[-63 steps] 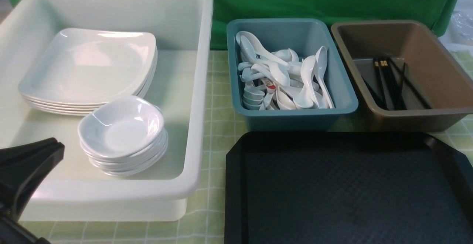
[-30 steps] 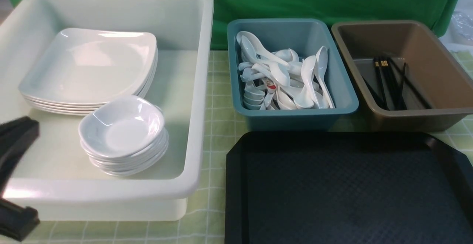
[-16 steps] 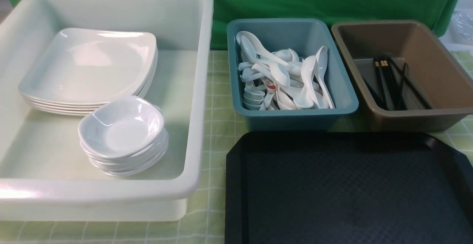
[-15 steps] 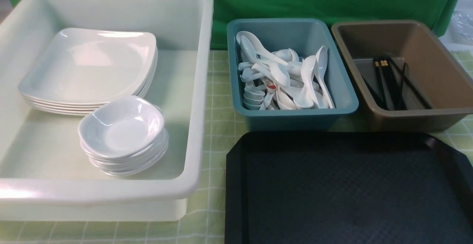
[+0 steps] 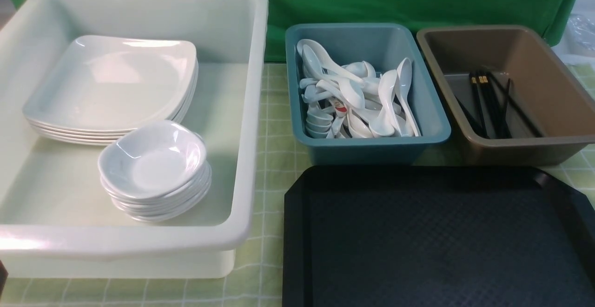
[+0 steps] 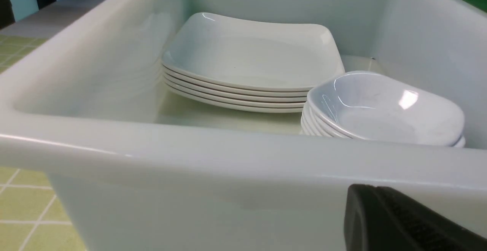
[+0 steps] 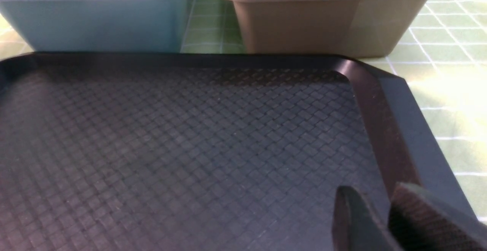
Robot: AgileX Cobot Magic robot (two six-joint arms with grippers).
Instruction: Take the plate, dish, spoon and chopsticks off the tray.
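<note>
1. At 5 o'clock in the front view lies the tray (image 5: 437, 242), and nothing stands on its textured floor; the right wrist view shows the same bare surface.
2. At 9 o'clock the white tub (image 5: 253, 111) holds a stack of plates, with the plate (image 5: 111, 83) topmost. The dish (image 5: 151, 160) tops a smaller stack just beside it, toward 5 o'clock of the plates.
3. At 12 o'clock the teal bin (image 5: 437, 125) is heaped with spoons; the spoon (image 5: 388, 97) lies on top of the heap, though I cannot tell which one came from the tray.
4. At 2 o'clock the brown bin (image 5: 558, 88) holds the chopsticks (image 5: 488, 107) along its floor.
5. Left gripper (image 6: 365, 205): closed tight, empty, low outside the tub's near wall.
6. Right gripper (image 7: 384, 209): jaws a little apart, nothing between them, hanging by the tray's right edge, toward its near end.
7. Step in hand, as I judge it: the clearing looks finished, all four kinds of ware sitting in their containers.
8. Next move calls only for both arms to draw clear of tub and tray without nudging either.
</note>
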